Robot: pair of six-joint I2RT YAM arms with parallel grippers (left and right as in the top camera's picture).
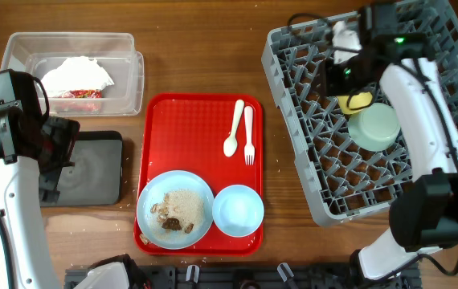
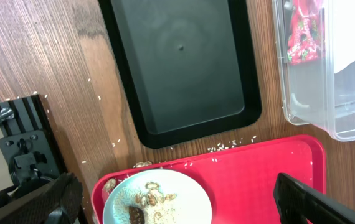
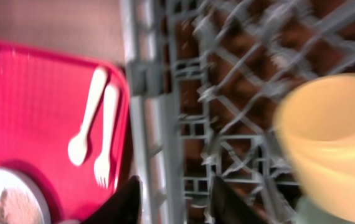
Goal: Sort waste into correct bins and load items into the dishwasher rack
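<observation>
Red serving tray at centre, overhead view: it carries a white plastic spoon and fork side by side, a pale blue plate bearing beige food scraps, and an adjacent pale blue bowl. At upper left, a clear tub holds a crumpled napkin and red-and-white wrappers, their print too small to read. Below it lies the black tray, with the left gripper over its left edge. At right, the grey dishwasher rack contains the yellow cup and mint-green bowl. The right gripper hangs just beside the cup.

Left wrist view: the left gripper is spread wide and holds nothing, one finger at each lower corner. The plate sits low between them, the black tray lies above, and loose grains dot the wood.

Right wrist view (blurred): the right gripper's fingers are parted and empty over the rack wall. The cup stands in the rack to their right, apart from them, while the spoon and fork lie on the tray to the left.
</observation>
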